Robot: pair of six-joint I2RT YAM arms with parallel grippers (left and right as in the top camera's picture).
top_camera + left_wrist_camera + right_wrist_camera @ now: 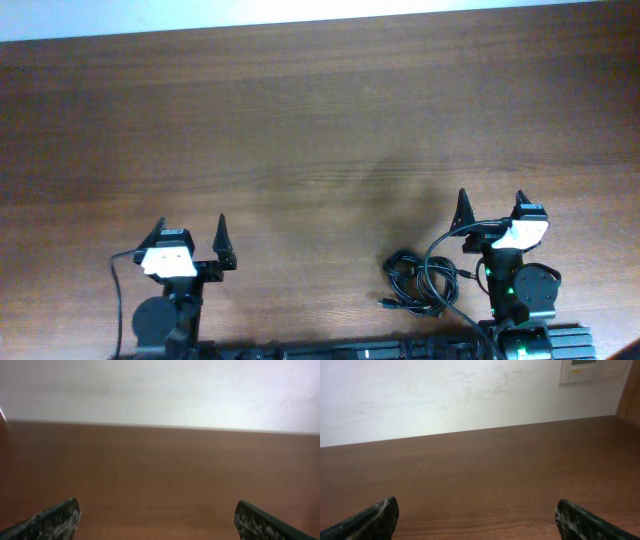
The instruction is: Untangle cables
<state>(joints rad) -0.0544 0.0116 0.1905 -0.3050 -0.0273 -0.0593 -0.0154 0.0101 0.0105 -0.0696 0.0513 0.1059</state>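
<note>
Clearly nothing is untangled yet: the cables [420, 283] lie in one knotted heap on the table [300, 120], just beside the right gripper [490, 212]. It and the left gripper [190, 240] hover empty, fingers spread apart.

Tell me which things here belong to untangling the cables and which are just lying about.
For the job: cables; left gripper, open; right gripper, open.
Just there: table; wall panel in the right wrist view.
</note>
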